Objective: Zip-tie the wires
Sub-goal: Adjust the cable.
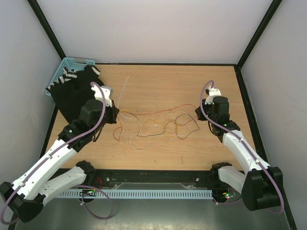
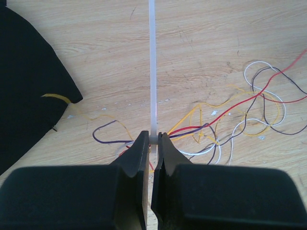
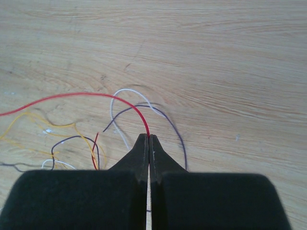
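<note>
No text, label, brand or number can be read anywhere (neither on arms nor table).

I work inside a pale booth. A plain white back wall [image 1: 153,28] stands ahead of me, with a matching side wall on my left [image 1: 19,72] and another on my right [image 1: 288,86]. Slim black posts [image 1: 44,24] run up the far corners where the walls meet. My table [image 1: 158,79] is light wood with a fine grain, faintly scuffed, evenly lit with only soft shadows. A black rail [image 1: 153,178] edges its near side. Just below it is a white slotted strip [image 1: 153,194], then a dull grey surface [image 1: 163,215].
</note>
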